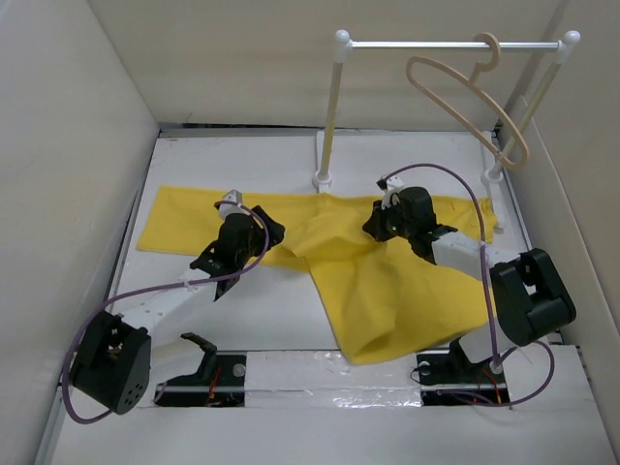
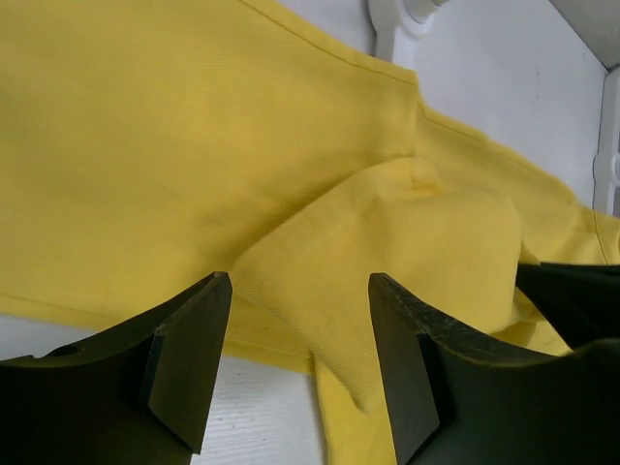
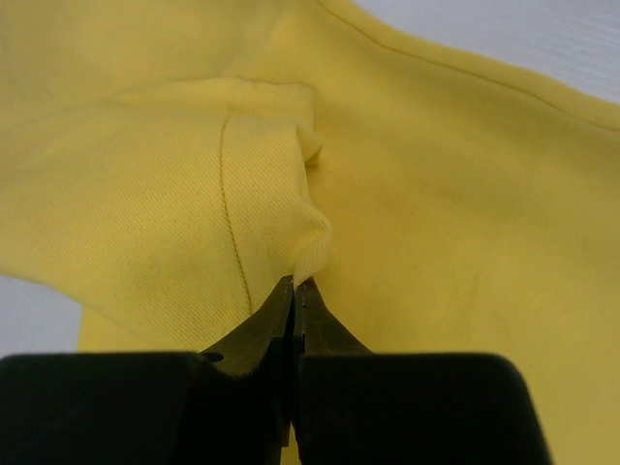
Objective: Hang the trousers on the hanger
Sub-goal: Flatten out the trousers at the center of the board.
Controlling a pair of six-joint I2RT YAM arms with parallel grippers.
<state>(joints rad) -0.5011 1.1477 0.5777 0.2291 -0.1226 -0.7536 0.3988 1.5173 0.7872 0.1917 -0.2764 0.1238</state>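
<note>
The yellow trousers (image 1: 378, 291) lie spread on the white table, one leg running left, the other folded toward the front. The beige hanger (image 1: 470, 102) hangs by its hook on the white rail at the back right. My left gripper (image 1: 271, 231) is open, hovering over the inner part of the trousers' left-running leg; in the left wrist view a folded corner of the trousers (image 2: 320, 291) lies between its fingers (image 2: 194, 358). My right gripper (image 1: 376, 225) is shut on a raised fold of the trousers (image 3: 291, 194) near the crotch, pinching the cloth at its fingertips (image 3: 295, 291).
The white rail (image 1: 446, 45) stands on two posts (image 1: 329, 116) at the back, their feet (image 1: 322, 180) close to the cloth. White walls (image 1: 68, 155) close in on both sides. A dark slot with cables runs along the table's front edge (image 1: 320, 373).
</note>
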